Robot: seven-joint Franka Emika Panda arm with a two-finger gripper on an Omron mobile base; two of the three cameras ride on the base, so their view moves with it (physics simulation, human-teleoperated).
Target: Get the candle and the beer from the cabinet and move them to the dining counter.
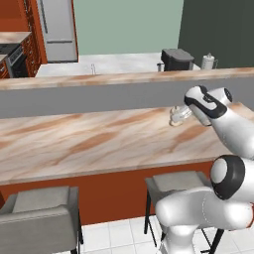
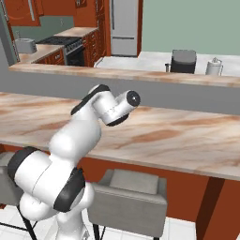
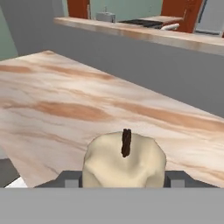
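I'm working in a home kitchen: ahead of the hand runs a marbled dining counter (image 1: 89,141) with grey stools (image 1: 42,211) tucked under it. Beyond its back ledge I see a steel fridge (image 1: 57,30), a stove (image 2: 65,47), red-brown cabinets (image 2: 26,11) and a white kettle (image 2: 214,66).

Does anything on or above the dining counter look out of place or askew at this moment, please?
Nothing stands out. The candle sits upright between the hand's fingers over the bare dining counter, wick intact, nothing spilled.

No text, label or number is legible on anything here
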